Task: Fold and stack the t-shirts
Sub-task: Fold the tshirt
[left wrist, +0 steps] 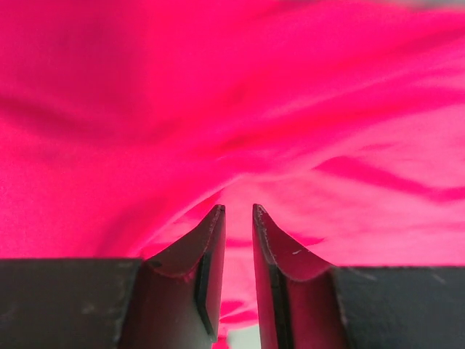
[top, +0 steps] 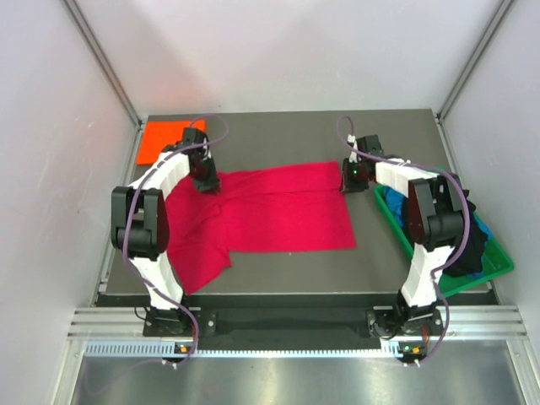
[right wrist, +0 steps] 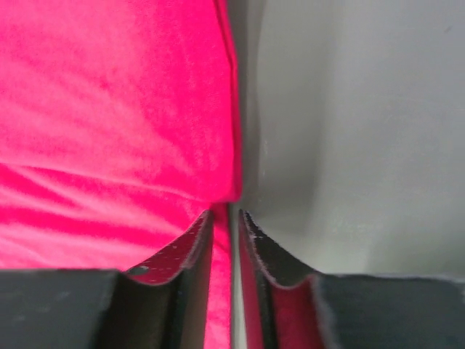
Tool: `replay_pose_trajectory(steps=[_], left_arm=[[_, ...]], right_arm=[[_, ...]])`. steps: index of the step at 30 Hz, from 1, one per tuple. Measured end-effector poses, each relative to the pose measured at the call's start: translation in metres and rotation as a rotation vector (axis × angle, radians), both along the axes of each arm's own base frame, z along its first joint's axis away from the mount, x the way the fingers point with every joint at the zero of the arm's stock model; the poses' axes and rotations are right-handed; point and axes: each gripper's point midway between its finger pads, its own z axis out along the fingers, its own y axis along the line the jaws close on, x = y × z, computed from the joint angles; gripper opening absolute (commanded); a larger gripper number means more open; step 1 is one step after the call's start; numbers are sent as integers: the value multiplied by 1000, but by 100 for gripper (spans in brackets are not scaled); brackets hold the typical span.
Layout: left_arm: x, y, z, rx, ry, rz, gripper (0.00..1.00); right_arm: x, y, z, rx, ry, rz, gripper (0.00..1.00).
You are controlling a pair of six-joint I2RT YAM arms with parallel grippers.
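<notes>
Left pincer (left wrist: pixel 238 209) and right pincer (right wrist: pixel 226 214) point down, jaws narrowly parted.

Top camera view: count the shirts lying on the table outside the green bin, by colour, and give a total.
Crimson-red t-shirt: 1
Orange t-shirt: 1
Total: 2
Cloth bunched in the green bin can't be counted.

We see a left arm (top: pixel 167 175) and right arm (top: pixel 393 175): white shells, black joints, looping purple-grey cables (top: pixel 226 129), dark curved fingers (left wrist: pixel 207 247), perhaps a green light (top: pixel 356 171).
</notes>
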Motion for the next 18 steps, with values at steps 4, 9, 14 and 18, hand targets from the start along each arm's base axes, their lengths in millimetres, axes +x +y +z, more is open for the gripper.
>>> replay_pose_trajectory(steps=[4, 9, 14, 18], left_arm=[[-28, 12, -31, 10, 100, 29, 26], [-37, 16, -45, 40, 139, 41, 21], [-39, 19, -56, 73, 166, 60, 18], [-40, 22, -56, 105, 161, 77, 12]], right_arm=[[5, -2, -2, -15, -8, -8, 0], [8, -4, -2, -26, -16, -21, 0], [18, -12, -1, -67, -35, -59, 0], [28, -17, -1, -94, -52, -81, 0]])
